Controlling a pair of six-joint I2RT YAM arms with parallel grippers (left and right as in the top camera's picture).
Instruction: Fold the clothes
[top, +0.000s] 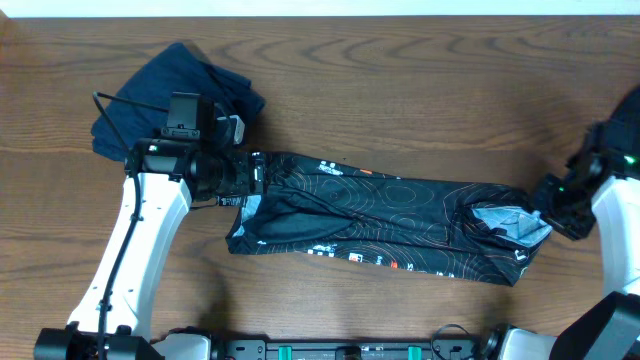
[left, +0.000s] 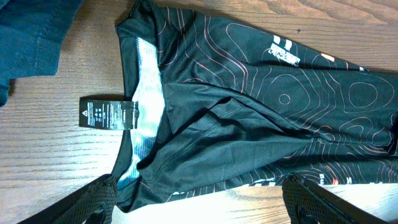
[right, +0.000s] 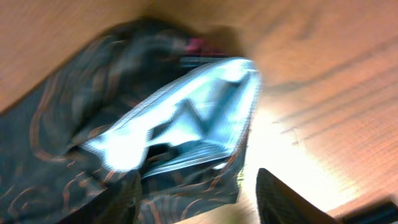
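Observation:
The clothes are a black jersey (top: 390, 220) with thin orange contour lines, lying as a long crumpled band across the table. My left gripper (top: 250, 182) hovers over its left end. In the left wrist view the jaws (left: 199, 202) are open, and the jersey (left: 249, 106), its light-blue collar band (left: 147, 93) and a black tag (left: 109, 114) lie ahead of them. My right gripper (top: 548, 205) is at the jersey's right end, where light-blue lining (top: 505, 222) shows. The right wrist view is blurred. Its jaws (right: 199, 199) are open, with the jersey's edge (right: 180, 124) between them.
A dark blue garment (top: 180, 95) lies bunched at the back left, just behind my left wrist, and shows in the left wrist view's top left corner (left: 31, 37). The brown wooden table (top: 420, 90) extends behind and in front of the jersey.

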